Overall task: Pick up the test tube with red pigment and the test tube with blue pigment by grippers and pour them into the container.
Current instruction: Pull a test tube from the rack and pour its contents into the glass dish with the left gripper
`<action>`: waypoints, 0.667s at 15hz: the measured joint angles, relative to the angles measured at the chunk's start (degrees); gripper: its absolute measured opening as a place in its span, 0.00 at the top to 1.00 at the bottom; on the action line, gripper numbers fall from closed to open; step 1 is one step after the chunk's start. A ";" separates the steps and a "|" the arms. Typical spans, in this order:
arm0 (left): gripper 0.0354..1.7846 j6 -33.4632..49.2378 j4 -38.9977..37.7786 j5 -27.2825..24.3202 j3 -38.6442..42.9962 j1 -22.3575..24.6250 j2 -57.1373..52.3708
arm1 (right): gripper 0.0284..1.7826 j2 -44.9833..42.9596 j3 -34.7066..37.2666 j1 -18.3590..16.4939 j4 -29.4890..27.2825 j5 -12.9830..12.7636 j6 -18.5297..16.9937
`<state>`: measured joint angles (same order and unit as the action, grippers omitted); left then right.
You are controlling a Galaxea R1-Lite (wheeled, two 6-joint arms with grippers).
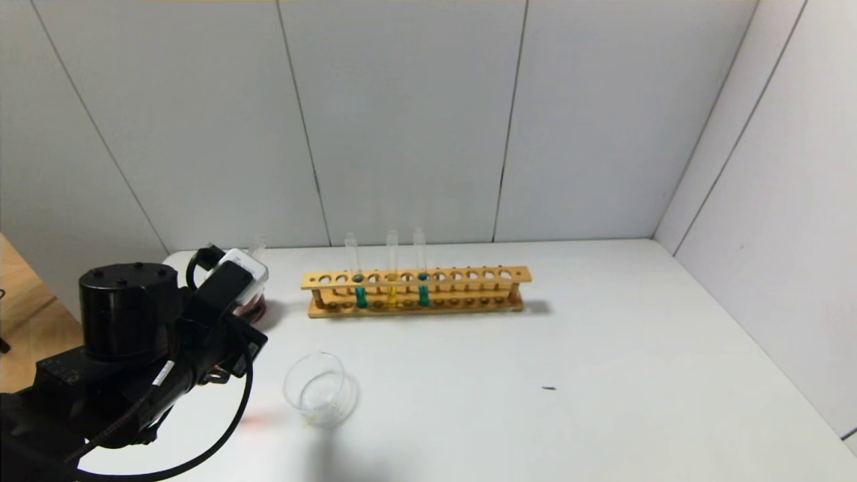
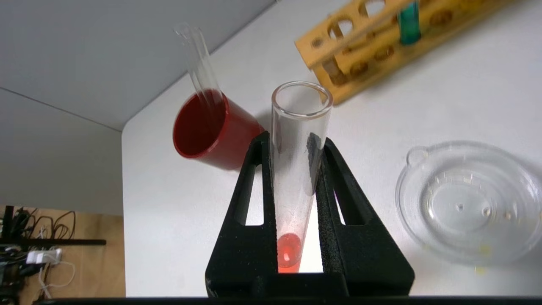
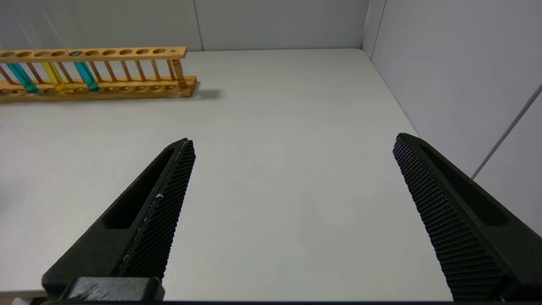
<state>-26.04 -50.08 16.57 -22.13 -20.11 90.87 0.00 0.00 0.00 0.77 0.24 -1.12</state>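
Holding the thin clear glass test tube with red pigment clamped in my black left gripper beside the low clear glass container, I'd tip it over there next; right gripper parked, fingers apart.

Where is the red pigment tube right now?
The test tube with red pigment is clamped in the left gripper, over the table's left side, between the dark red cup and the container.

White table, grey panelled walls
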 joint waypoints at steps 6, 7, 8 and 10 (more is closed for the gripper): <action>0.84 -2.10 8.79 0.21 0.09 -1.02 0.15 | 0.04 0.00 0.00 0.00 0.00 0.00 -0.02; 0.84 -2.24 10.56 0.22 -0.11 -1.62 0.17 | 0.04 0.00 0.00 0.00 -0.02 0.00 0.00; 0.84 -2.43 12.54 0.38 -0.41 -2.23 0.17 | 0.04 0.00 0.00 0.00 0.00 0.00 -0.02; 0.84 -3.01 17.03 1.06 -1.51 -3.64 0.20 | 0.04 0.00 0.00 0.00 -0.02 -0.02 0.00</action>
<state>-29.05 -33.05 17.63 -23.64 -23.76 91.06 0.00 0.00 0.00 0.74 0.22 -1.12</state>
